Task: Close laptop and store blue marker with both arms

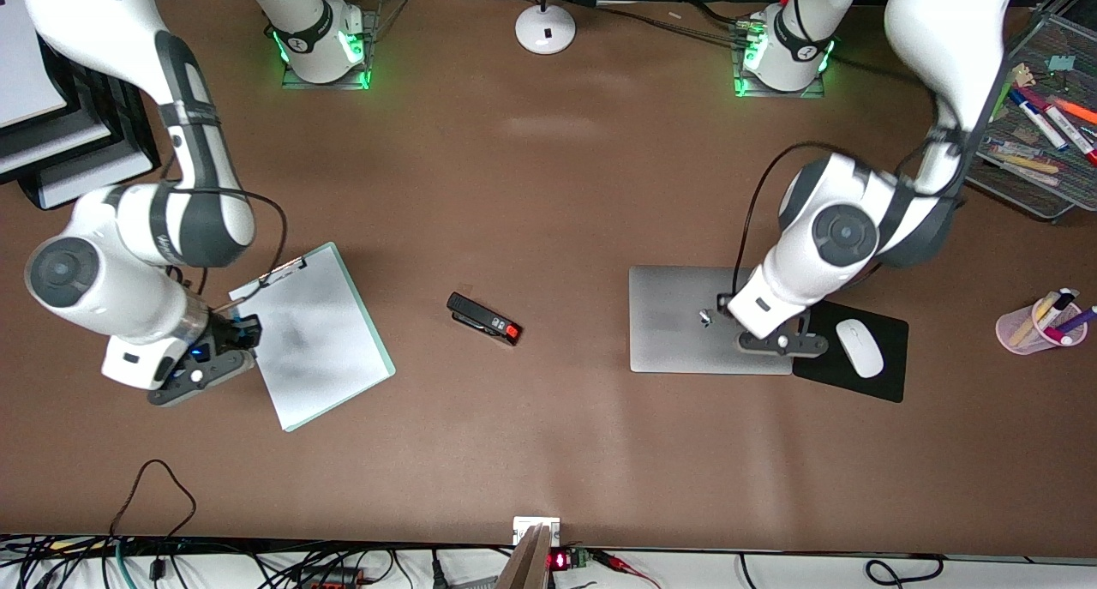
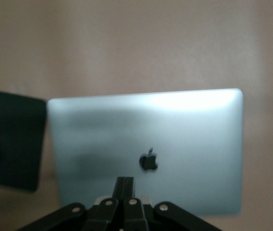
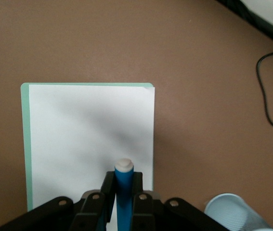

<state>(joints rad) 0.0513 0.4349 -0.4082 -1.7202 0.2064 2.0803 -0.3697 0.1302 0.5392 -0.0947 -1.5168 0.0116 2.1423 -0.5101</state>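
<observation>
1. Brown tabletop (image 1: 548, 186), seen from above: laptop (image 1: 710, 319) lying flat and shut toward the left arm's end, lid logo up, black mouse pad (image 1: 866, 379) touching its edge.
2. Left gripper (image 2: 125, 185) over the lid, fingers pinched together on nothing.
3. Right gripper (image 3: 123, 190) over the tabletop beside the clipboard (image 1: 319, 336), toward the right arm's end, clamped on the blue marker (image 3: 123, 185), pale cap leading.
4. Marker's long axis running along the gripper's own line, pointing out over the clipboard's white sheet.
5. Pale blue cup (image 3: 235, 211) just beside the gripper, off the clipboard's edge: likely the storage spot, with the right arm far closer.
</observation>
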